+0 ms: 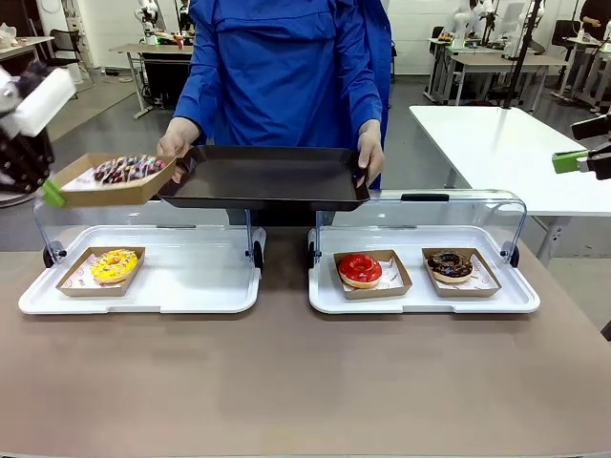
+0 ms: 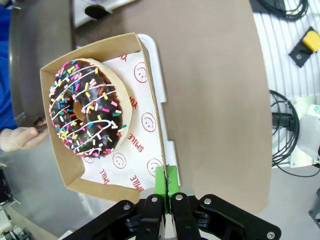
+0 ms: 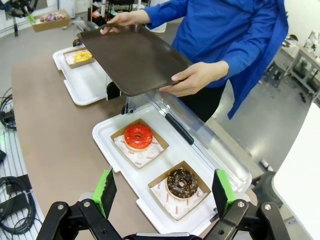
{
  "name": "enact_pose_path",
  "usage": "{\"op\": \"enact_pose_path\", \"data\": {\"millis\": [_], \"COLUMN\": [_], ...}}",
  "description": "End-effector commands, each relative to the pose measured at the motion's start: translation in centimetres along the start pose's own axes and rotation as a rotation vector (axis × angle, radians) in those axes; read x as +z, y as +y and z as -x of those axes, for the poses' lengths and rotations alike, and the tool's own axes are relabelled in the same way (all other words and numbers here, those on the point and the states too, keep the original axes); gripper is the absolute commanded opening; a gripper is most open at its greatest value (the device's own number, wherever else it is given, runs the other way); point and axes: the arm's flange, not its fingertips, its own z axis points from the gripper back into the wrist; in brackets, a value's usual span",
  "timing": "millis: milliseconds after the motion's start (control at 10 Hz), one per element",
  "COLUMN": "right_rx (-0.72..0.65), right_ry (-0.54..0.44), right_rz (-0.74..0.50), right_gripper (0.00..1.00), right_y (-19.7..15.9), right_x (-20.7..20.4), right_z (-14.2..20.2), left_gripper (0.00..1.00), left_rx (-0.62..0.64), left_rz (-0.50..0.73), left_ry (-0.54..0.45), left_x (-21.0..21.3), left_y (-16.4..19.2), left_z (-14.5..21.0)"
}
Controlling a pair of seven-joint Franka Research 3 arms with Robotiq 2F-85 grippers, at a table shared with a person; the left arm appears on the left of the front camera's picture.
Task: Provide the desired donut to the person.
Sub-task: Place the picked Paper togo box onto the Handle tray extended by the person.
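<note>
Step in hand, as I judge it: set the carried box on the person's tray. On the desk [image 1: 286,382], the yellow donut [image 1: 115,265], red donut [image 1: 360,269] and chocolate donut [image 1: 450,265] sit in their white trays, not involved. The grip is on one wall only, so keep the cardboard box [image 2: 70,175] level. Move it over the bare middle of the dark tray [image 1: 263,176], clear of the person's hand [image 1: 177,143] just beside the box, and release only once the base rests.

Left gripper [image 2: 166,182]: clamped tight on the box's near wall, box lifted beside the tray's edge, sprinkle donut [image 2: 87,110] inside. Right gripper [image 3: 164,192]: jaws wide apart, holding nothing, out to the right of the right-hand tray. The person [image 1: 286,67] holds the dark tray with both hands.
</note>
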Motion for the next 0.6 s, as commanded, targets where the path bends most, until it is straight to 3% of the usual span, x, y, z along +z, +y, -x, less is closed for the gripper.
{"op": "enact_pose_path", "data": {"millis": [0,200,500], "right_rx": [0.012,0.012,0.012], "right_ry": [0.0,0.0,0.0], "right_rz": [-0.012,-0.012,-0.012], "right_gripper": [1.0,1.0,1.0], "right_y": [-0.1,-0.1,-0.1], "right_x": [-0.2,-0.2,-0.2], "right_z": [0.2,0.2,0.2], "left_gripper": [0.01,0.01,0.01], "left_rx": [0.029,0.027,0.08], "left_rz": [0.0,0.041,0.097], "left_ry": [0.038,0.045,0.094], "left_x": [0.3,-1.2,-7.6], "left_y": [7.8,13.5,20.3], "left_z": [-3.7,-6.6,-9.0]}}
